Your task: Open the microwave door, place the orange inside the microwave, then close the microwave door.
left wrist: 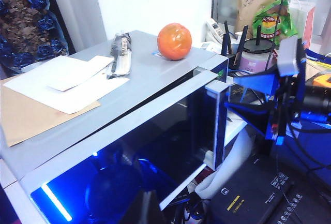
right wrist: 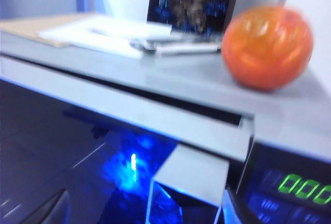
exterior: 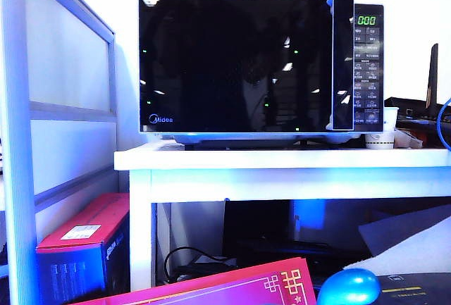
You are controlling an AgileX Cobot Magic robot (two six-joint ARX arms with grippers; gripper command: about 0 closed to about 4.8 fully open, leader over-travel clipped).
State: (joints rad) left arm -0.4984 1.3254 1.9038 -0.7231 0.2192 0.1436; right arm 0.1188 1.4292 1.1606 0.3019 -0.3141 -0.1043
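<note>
The orange (left wrist: 174, 41) sits on the roof of the microwave (left wrist: 155, 76), out at the corner above the button panel (exterior: 366, 72), where the green digits (exterior: 366, 20) glow. It is touched by neither of my hands. Sharing the roof with it, well apart, are some white paper sheets (left wrist: 67, 81), a brown card sheet (left wrist: 31, 113) under them and a small plastic-wrapped packet (left wrist: 120, 53). My right gripper (left wrist: 231, 92) hangs just beside the top of the door's handle bar (exterior: 342, 62). Its blue fingers (left wrist: 256, 83) look spread apart with nothing between them, though the angle is awkward and I can't be sure. Of my left gripper (left wrist: 144, 209) only a dark sliver shows, low in front of the glass, but it is closed. The microwave door (exterior: 239, 65) stands slightly ajar in the exterior view. The microwave stands on a white table (exterior: 282, 158).
</note>
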